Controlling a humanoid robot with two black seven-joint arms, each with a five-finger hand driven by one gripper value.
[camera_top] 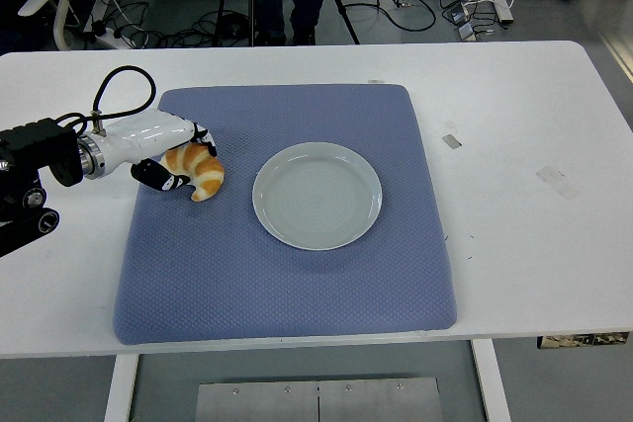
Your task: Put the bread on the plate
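You have one view only, from high on the robot's side, looking forward and down. The white counter (pixel 514 145) fills most of it, near edge at the bottom, with floor and cables beyond its far edge.
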